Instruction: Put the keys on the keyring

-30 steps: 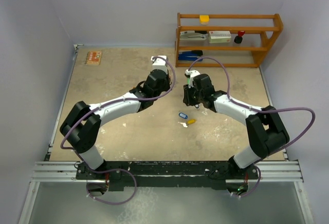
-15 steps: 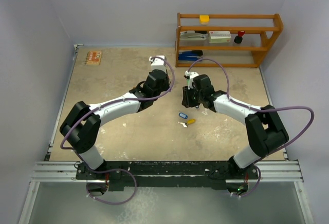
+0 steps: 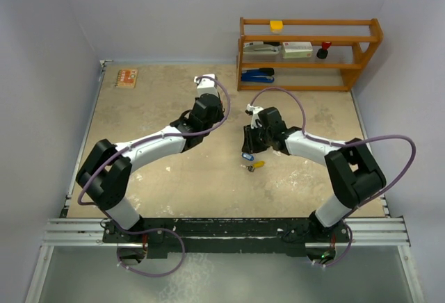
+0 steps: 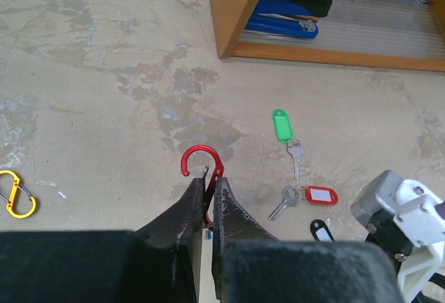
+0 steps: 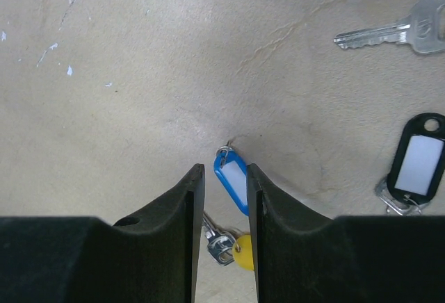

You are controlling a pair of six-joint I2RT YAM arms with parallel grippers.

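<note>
The left pincer (image 4: pixel 207 186) is pressed together on the red keyring (image 4: pixel 197 156), whose hook is open above the tabletop (image 4: pixel 83 74). The right pincer (image 5: pixel 224 178) stands spread, one finger on each side of the blue-tagged key (image 5: pixel 233 181). Only the left wrist view shows the green-tagged key (image 4: pixel 284 128) and the red-tagged key (image 4: pixel 316 195).

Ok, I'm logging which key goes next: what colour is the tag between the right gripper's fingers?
The tag is blue; it shows best in the right wrist view.
</note>
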